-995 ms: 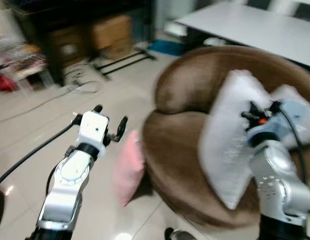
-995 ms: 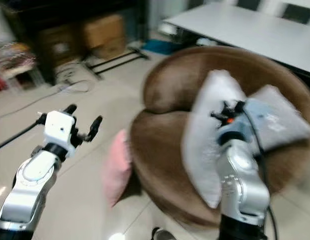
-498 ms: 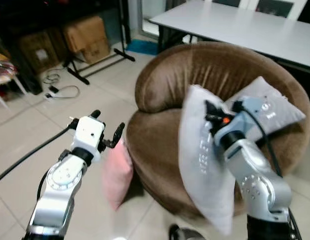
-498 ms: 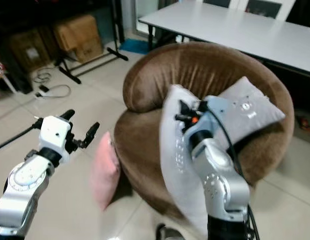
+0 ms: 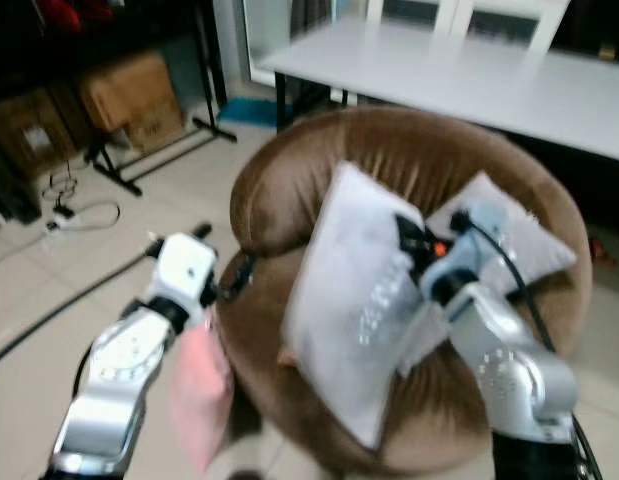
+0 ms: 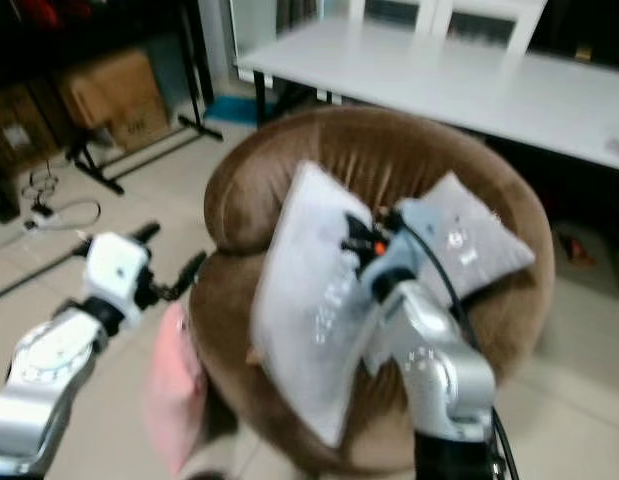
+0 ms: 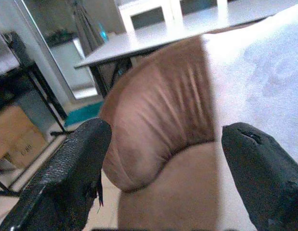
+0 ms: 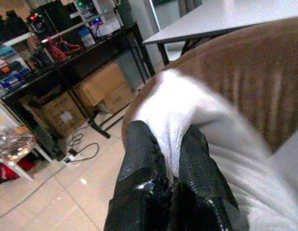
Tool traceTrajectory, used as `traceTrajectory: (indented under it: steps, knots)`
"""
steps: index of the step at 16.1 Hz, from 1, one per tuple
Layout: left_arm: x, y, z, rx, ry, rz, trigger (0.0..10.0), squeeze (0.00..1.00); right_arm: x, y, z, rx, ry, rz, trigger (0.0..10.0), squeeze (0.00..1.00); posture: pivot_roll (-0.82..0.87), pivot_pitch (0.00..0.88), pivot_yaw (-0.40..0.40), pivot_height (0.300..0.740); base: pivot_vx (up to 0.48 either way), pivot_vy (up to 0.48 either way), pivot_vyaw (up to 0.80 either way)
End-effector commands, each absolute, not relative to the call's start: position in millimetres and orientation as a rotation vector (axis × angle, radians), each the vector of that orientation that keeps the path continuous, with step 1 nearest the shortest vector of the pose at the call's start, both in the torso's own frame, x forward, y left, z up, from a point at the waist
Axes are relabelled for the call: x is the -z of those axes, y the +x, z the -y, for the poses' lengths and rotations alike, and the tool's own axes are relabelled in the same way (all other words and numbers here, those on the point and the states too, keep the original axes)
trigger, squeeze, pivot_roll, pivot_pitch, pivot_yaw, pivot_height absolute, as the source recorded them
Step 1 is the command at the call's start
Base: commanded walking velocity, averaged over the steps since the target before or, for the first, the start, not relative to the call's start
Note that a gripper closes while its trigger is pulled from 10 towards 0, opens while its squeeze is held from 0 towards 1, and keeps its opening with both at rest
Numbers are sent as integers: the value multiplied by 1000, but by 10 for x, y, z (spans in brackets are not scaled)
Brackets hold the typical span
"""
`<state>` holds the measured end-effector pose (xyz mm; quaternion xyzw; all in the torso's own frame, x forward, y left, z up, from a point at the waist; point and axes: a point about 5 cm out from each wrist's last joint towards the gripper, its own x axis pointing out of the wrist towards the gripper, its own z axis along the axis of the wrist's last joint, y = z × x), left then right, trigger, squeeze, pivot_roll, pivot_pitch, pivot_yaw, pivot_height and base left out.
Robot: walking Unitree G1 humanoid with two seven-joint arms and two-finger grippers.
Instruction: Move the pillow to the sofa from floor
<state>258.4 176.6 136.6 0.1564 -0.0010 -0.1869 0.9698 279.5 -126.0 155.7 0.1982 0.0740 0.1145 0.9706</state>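
1. The pillow [image 5: 354, 300], large and white, hangs over the seat of the round brown sofa [image 5: 439, 150], tilted, its lower corner down near the seat's front edge and its upper edge up against the backrest.
2. A second grey pillow [image 5: 509, 225] leans on the backrest to my right, just beside the white one.
3. A pink pillow [image 5: 201, 395] stands on the tiled floor [image 5: 49, 300] against the sofa's front, at my left.
4. The white table [image 5: 469, 75] sits close behind the sofa. To my left the floor is open, with a black cable [image 5: 59, 305] across it, then a metal rack and cardboard boxes [image 5: 124, 95] further off.
5. My right gripper [image 8: 169, 168] has its two black fingers pinched tight on a bunched fold at the white pillow's upper edge, with fabric squeezed between them.
6. My left gripper [image 7: 163, 173] is spread wide with nothing between the fingers; it hovers at the sofa's left side, just above the pink pillow, aimed at the backrest.
7. Both head views are blurred. The white pillow hides much of the seat, and my left arm covers part of the pink pillow.
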Motion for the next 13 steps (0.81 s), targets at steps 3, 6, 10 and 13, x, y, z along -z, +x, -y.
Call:
traceTrajectory:
  steps: [3, 6, 10, 13]
  knots:
    - [-1285, 2543, -1727, 492, 318, -71, 10000, 0, -1553, 2726, 1230, -270, 454, -170, 10000, 0, 12, 0, 7, 740, 0, 0, 0]
    - [-1267, 2545, -1708, 566, 334, -94, 10000, 0, -1521, 2703, 1172, -340, 435, -193, 10000, 0, 13, 0, 8, 740, 0, 0, 0]
    - [-1258, 2549, -1665, 629, 336, -98, 10000, 0, -1698, 2738, 1060, -462, 505, -145, 10000, 0, 15, 0, 3, 740, 0, 0, 0]
    - [-1253, 2558, -1644, 652, 334, -105, 10000, 0, -1830, 2780, 957, -577, 711, -153, 10000, 0, 20, 0, -7, 740, 0, 0, 0]
